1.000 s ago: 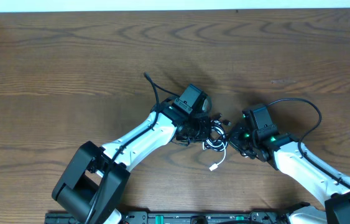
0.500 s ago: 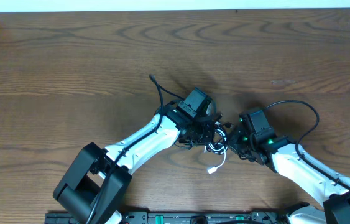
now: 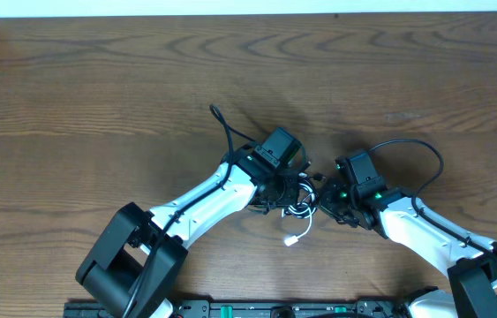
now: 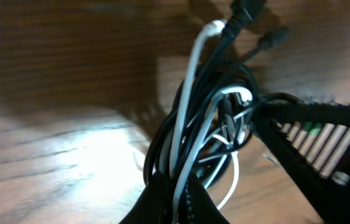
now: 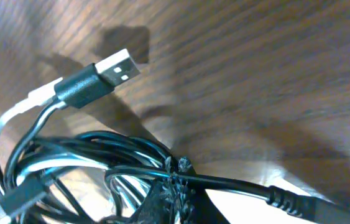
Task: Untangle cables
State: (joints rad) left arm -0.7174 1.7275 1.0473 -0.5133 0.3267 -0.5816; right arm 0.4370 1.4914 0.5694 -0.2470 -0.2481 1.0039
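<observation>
**Cables** (image 3: pixel 302 201): black + white cords bunched in one knot, approx. mid-table (image 3: pixel 98 79), directly btwn the two claws. One white end w/ small plug (image 3: pixel 291 241) trails out of the knot toward the near edge and lies on the wood.

**L claw** (image 3: pixel 290 187): at left side of knot. Wrist view: fingertips (image 4: pixel 153 205) pinched together on the bundle, no gap visible. White cord (image 4: pixel 187 106) and black cord (image 4: pixel 162 137) run up from btwn the tips in several parallel strands.

**R claw** (image 3: pixel 329 196): at right side of knot, close to L claw. Wrist view: fingertips (image 5: pixel 162 202) closed on the black cord, which exits to the right w/ a ribbed sleeve (image 5: pixel 280 198). Black/white loops lie left of the tips. USB plug (image 5: pixel 115 71), metal end w/ black collar, sits above the loops, pointing up-right; contact w/ table cannot be determined.

L wrist view also shows a ribbed finger (image 4: pixel 314 140) of R claw entering from the right, touching the knot.

Arm cable (image 3: pixel 425 150): thicker black loop on right arm, apart from the knot.
</observation>
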